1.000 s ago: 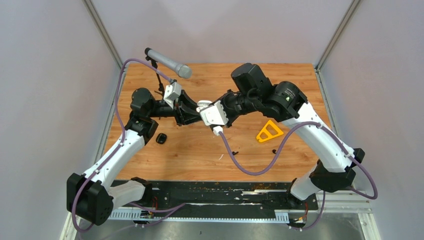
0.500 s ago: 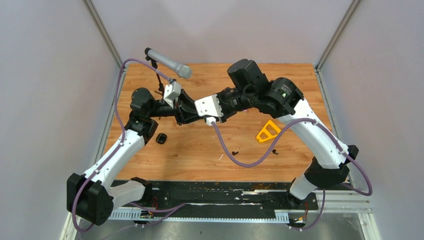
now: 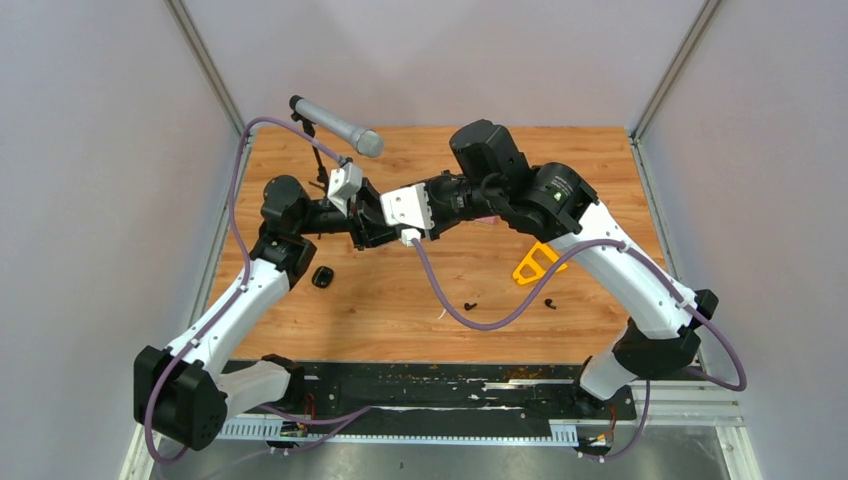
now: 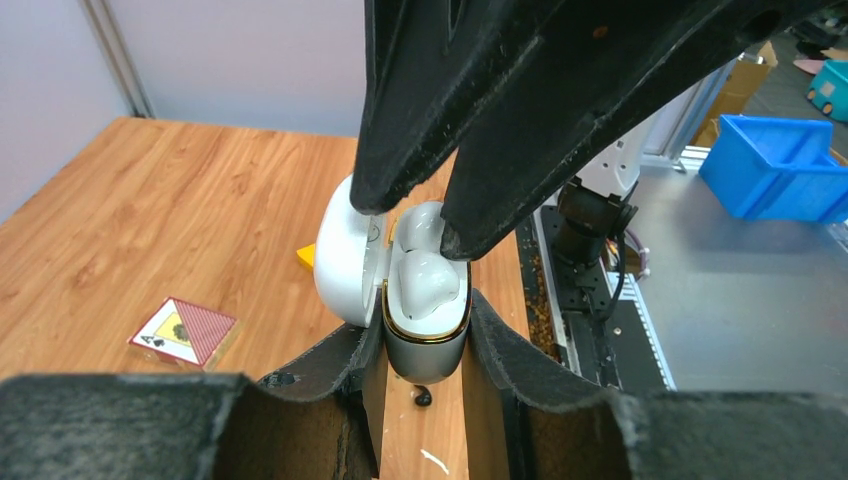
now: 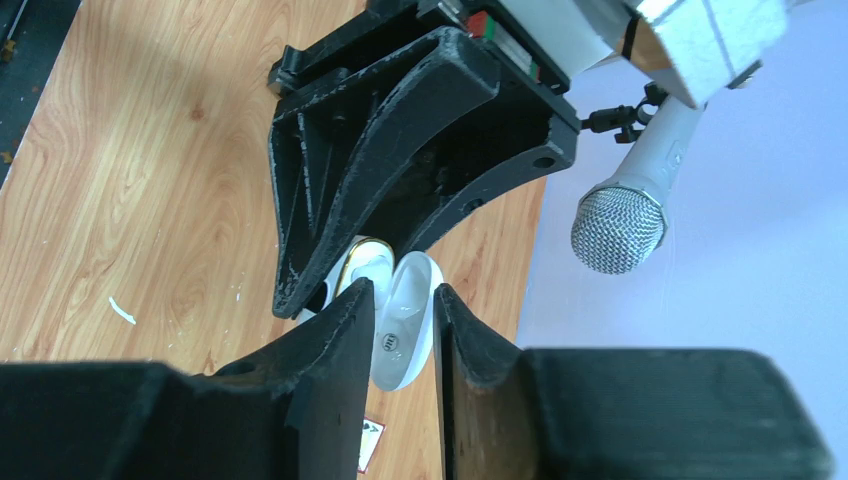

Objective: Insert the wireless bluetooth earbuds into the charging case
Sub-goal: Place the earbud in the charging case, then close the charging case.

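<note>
Charging case (image 4: 425,345) pinched by L gripper (image 4: 425,322), lid (image 4: 345,250) open. R gripper (image 4: 413,220) jaws slightly apart at upper earbud (image 4: 420,228); grip can't be told. Bud to be pressed straight in, w/o tilting case.

White links and black joints are seen on the left arm (image 3: 235,308) and right arm (image 3: 622,272). A purple cable (image 3: 478,324) is run along each. Rough black fingers (image 4: 520,400) are shown at the frame's bottom.
</note>
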`<state>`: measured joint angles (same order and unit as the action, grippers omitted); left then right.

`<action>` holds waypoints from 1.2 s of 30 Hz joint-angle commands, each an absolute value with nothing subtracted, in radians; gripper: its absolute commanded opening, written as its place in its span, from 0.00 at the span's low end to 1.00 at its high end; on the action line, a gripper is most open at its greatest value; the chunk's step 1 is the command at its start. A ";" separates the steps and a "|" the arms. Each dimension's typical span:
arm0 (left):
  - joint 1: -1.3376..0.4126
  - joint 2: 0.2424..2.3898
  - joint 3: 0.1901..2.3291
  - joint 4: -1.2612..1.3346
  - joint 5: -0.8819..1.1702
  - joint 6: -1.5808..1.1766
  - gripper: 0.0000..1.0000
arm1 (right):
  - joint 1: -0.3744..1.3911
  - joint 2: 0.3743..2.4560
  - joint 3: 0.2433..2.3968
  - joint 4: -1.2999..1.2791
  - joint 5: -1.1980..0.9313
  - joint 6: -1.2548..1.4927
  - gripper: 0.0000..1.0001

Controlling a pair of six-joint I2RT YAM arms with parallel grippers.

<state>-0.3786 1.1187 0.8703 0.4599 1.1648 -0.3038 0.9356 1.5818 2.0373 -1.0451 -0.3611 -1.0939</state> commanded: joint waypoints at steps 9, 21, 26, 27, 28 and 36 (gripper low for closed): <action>-0.387 1.121 0.871 0.497 1.169 -0.304 0.00 | 0.903 1.539 2.118 -1.047 -0.389 -0.958 0.38; -0.387 1.131 0.884 0.408 1.157 -0.182 0.00 | 0.764 1.673 2.276 -1.388 -0.614 -0.801 0.80; -0.387 1.130 0.889 0.375 1.160 -0.160 0.00 | 0.764 1.702 2.215 -1.354 -0.652 -0.776 0.80; -0.387 1.129 0.891 0.368 1.160 -0.156 0.00 | 0.763 1.709 2.211 -1.343 -0.657 -0.762 0.80; -0.387 1.129 0.892 0.361 1.159 -0.151 0.00 | 0.763 1.718 2.213 -1.334 -0.666 -0.753 0.80; -0.387 1.143 0.908 0.336 1.039 -0.211 0.00 | 0.775 1.726 2.230 -1.303 -0.689 -0.732 0.79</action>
<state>-0.3847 1.1313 0.8703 0.3397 1.1385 -0.1745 0.7628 1.7592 2.2082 -1.3338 -0.6464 -0.7486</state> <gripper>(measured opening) 0.356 0.789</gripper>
